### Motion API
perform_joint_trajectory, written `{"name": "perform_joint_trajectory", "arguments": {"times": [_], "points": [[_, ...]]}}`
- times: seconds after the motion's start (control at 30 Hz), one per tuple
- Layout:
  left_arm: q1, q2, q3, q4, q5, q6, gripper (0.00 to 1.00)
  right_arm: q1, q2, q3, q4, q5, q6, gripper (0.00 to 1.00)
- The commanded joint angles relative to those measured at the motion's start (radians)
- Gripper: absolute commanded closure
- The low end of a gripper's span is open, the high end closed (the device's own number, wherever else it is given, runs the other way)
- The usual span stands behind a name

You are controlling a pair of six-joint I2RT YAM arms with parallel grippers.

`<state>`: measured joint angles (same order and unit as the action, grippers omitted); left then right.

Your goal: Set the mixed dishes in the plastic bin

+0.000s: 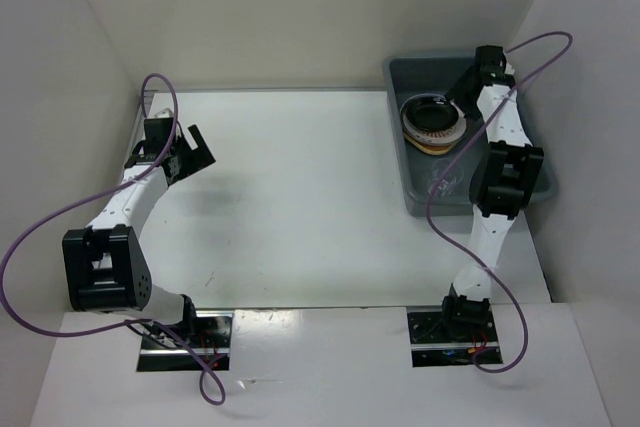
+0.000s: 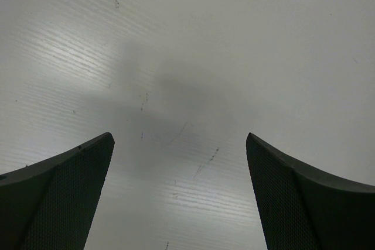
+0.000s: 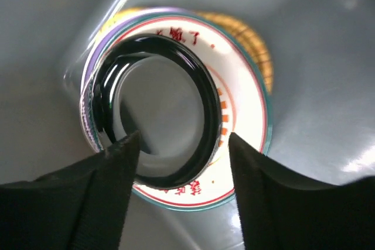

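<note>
— Starting at the left?
— Wide-spread left fingers (image 2: 58, 203), nothing held. Only bare counter (image 2: 187, 39) below and ahead of them, no dish anywhere near the tips.

— And over on the right?
— Right fingers (image 3: 82, 203) parted to a middling gap, pinching nothing, hanging inside the plastic bin (image 3: 328, 57). Directly under the tips, a stack of the mixed dishes (image 1: 432, 122). On top, a dark glossy dish (image 3: 208, 115). Beneath it, a white plate (image 3: 246, 109) with orange marks and red lettering. Lower down, a lavender edge (image 3: 89, 65) peeking out beyond the left tip and a tan rim (image 3: 255, 39) on the far side.

— Anything else in the bin?
— Seen from above, possibly something clear (image 1: 446, 181) back from the fingertips, toward the arm's base. Too faint to name.

— Handling, at a guess?
— Probably stiff, smooth and slippery, likely breakable, light enough taken singly. Best gripped at the rim, one tip inside and one outside, never on the glossy face. Worth lowering gently, to avoid chipping or sliding.

— How far along?
— Judging by the bare counter under the left fingers and the full stack under the right, seemingly just starting.
</note>
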<state>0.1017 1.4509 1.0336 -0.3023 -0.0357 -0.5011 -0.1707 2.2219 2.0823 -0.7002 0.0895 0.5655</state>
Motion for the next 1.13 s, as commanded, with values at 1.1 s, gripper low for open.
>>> {"name": "perform_joint_trajectory", "arguments": {"times": [1.1], "points": [[-0.152, -0.253, -0.090, 0.008, -0.010, -0.071, 0.00, 0.881, -1.117, -1.191, 0.237, -0.082, -0.115, 0.00]]}}
